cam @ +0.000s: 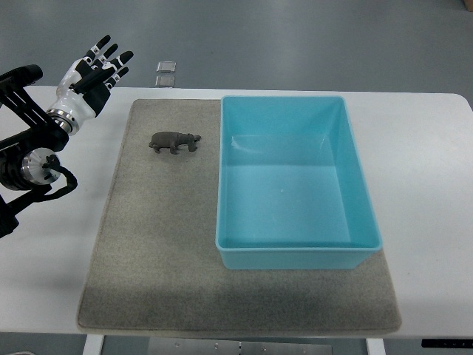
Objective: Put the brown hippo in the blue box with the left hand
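My left hand (94,70) hangs off the white table's (429,148) far-left corner, fingers spread, holding nothing. The small brown plastic-looking hippo figurine (174,142) stands near the grey felt mat's (155,244) far edge, just beside the empty light-blue plastic box (366,214). It looks light, rigid and a bit slick, so I'd pinch across its round belly from above.

Small brown hippo (174,142), standing on its feet, head pointing right, just left of the empty light-blue rectangular box (295,251), not touching.
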Available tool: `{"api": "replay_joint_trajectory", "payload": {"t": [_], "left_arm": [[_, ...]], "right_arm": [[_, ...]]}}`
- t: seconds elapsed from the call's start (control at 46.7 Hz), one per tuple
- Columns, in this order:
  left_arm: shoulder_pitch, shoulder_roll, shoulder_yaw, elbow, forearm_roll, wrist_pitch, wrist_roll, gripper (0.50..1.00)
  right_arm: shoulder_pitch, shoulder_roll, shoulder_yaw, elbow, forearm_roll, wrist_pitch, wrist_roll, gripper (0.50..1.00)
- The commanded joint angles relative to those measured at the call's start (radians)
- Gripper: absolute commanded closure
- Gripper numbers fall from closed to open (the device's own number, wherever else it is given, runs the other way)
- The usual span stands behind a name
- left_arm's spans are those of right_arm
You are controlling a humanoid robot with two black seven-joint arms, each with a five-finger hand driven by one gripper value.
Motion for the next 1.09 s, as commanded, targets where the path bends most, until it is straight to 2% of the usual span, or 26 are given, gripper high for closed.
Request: {"api": "replay_joint_trajectory", "payload": {"t": [0.0, 0.536, 0.771, 1.071], "left_arm": [[-0.001, 0.0, -0.001, 0.0, 0.0, 0.0, 0.0, 0.504], [-0.001, -0.002, -0.001, 0.0, 0.0, -0.002, 0.0, 0.504], [0.0, -0.002, -0.001, 0.002, 0.0, -0.055, 0.0, 0.504], [0.002, -0.002, 0.005, 0.0, 0.0, -0.061, 0.0, 0.504]], "right_arm": [[0.0, 0.0, 0.0, 0.001, 0.0, 0.001, 0.0, 0.564], [0.0, 0.0, 0.0, -0.001, 0.0, 0.001, 0.0, 0.564], [0.0, 0.0, 0.0, -0.001, 0.0, -0.001, 0.0, 0.564], [0.0, 0.0, 0.0, 0.001, 0.0, 0.001, 0.0, 0.564]]}}
